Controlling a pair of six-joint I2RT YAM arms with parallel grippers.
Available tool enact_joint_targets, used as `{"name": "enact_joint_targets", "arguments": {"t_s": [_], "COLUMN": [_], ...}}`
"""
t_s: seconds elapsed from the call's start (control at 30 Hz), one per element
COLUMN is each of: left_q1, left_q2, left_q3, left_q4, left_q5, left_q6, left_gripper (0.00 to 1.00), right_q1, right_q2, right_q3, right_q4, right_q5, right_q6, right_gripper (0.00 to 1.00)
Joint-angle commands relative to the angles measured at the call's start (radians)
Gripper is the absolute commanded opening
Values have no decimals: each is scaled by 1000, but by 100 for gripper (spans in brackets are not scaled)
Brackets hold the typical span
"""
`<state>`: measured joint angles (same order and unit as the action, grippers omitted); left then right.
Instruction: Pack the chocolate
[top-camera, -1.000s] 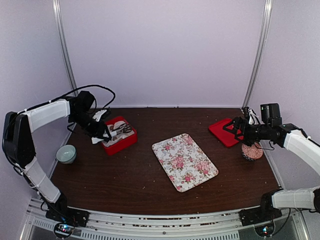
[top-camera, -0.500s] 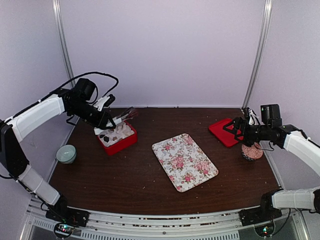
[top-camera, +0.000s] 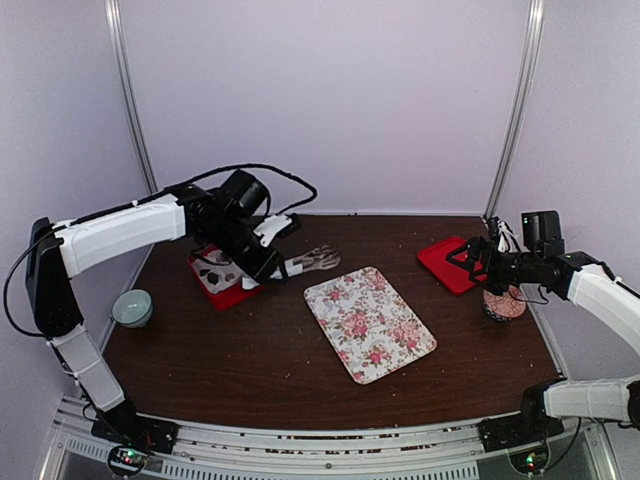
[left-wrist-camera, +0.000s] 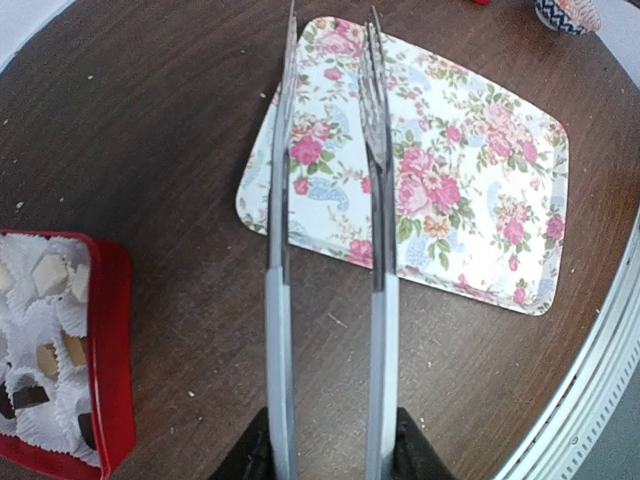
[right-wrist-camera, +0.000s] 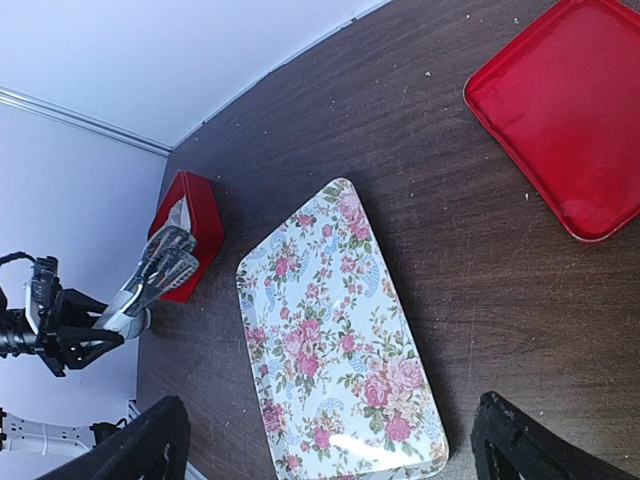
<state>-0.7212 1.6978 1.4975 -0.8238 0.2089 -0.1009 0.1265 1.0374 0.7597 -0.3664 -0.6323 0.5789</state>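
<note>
Two arms: the left one reaches in over the table toward the middle, the right one hangs at the right edge
Small bowl (top-camera: 132, 307): pale green, on the dark wooden table (top-camera: 250, 365) at the far left, well apart from the rest
Red box (left-wrist-camera: 112, 340): left of centre, lined with white paper cups (left-wrist-camera: 35, 322)
Chocolate (left-wrist-camera: 50, 358): small tan and dark lumps sitting in the cups inside the red box
Left gripper (top-camera: 268, 268): clamped on the handle end of the tongs, just right of the box
Tongs (left-wrist-camera: 279, 300): metal with pale handles, two arms parted, pointing right; in the wrist view the tips overlap a corner of the tray
Floral tray (top-camera: 370, 322): pink roses on white, flat on the table at centre, set at an angle
Red lid (top-camera: 445, 265): flat on the table at the back right
Right gripper (top-camera: 468, 258): jaws spread wide, holding nothing, hovering over the lid's right side
Patterned bowl (top-camera: 503, 303): just right of the lid, under the right arm's wrist
</note>
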Motion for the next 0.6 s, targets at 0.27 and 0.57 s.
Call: {"name": "enact_joint_targets", "arguments": {"t_s": [0.27,0.57], "left_q1": [-149,-183], "left_q2": [252,412], "left_q3": [216,332], "left_q4": [50,25], "left_q5": [-109,-139], "left_q6": [3,-16], "left_gripper": [35,34], "right_q1": [-5,-5], "right_q2": [-20,-28], "right_q3": [2,-6], "right_q4": [-6,-18], "right_q5": [-11,-9], "right_q6": [-31,-38], "right_gripper": [100,100]}}
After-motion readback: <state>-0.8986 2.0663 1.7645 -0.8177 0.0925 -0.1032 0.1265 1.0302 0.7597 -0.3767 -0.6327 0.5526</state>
